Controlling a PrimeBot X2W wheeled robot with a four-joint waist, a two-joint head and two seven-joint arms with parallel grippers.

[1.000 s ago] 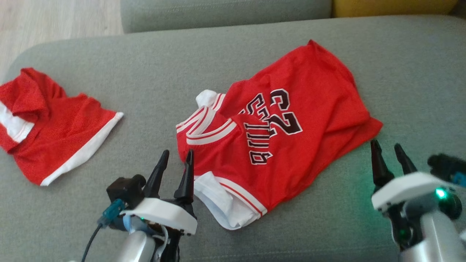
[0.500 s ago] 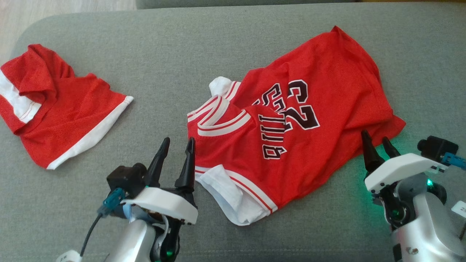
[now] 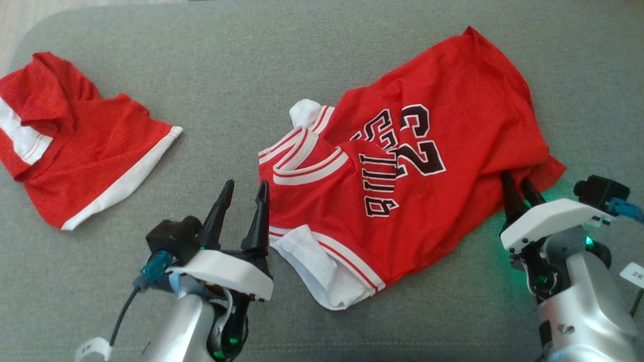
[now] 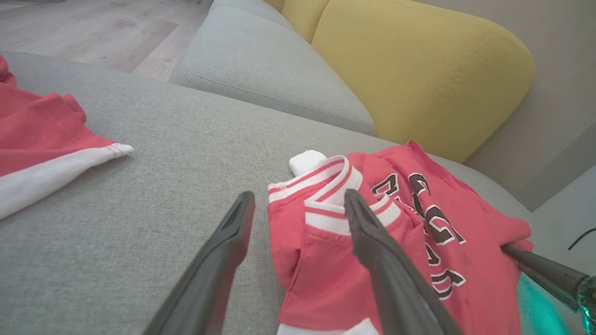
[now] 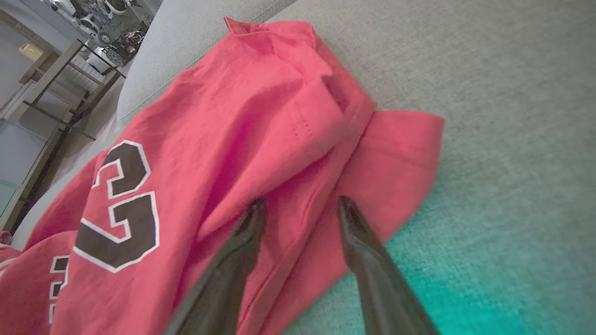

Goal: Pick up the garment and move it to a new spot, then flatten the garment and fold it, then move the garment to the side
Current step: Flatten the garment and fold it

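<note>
Left end effector (image 3: 246, 184): gapes wide, grips nothing, sits at the striped collar edge of the red basketball jersey (image 3: 453, 115). Right end effector (image 3: 515, 180): stands parted, tips pressed onto the jersey's hem corner, no clear hold. Jersey: lies crumpled, print up, on the grey sofa seat (image 3: 302, 65). Further left: lies a second red garment (image 3: 85, 151), well apart.
</note>
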